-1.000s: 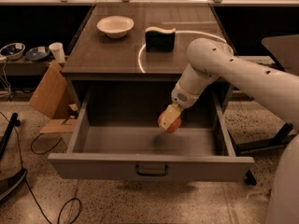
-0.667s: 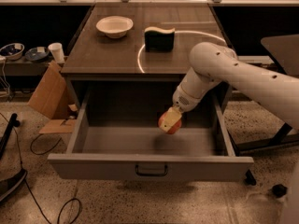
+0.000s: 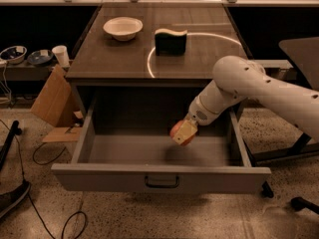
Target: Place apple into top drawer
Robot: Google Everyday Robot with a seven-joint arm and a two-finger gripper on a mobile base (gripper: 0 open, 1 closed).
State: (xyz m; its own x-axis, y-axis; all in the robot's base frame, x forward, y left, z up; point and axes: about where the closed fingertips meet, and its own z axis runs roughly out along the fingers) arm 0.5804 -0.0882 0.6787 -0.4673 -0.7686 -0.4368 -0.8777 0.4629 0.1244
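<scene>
The counter (image 3: 124, 63) is carrying a bowl (image 3: 122, 28) near its back-left corner, with a sponge (image 3: 170, 41) beside it. Below the front edge, the drawer (image 3: 99, 176) is standing open. The gripper (image 3: 183, 133) is hanging inside, rightward, its jaws clamping and partly hiding the apple (image 3: 175, 131).

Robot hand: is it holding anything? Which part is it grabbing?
Yes. The gripper holds the apple, fingers closed on its sides, one pale finger lying across its front. It hangs above the floor of the open top drawer.
</scene>
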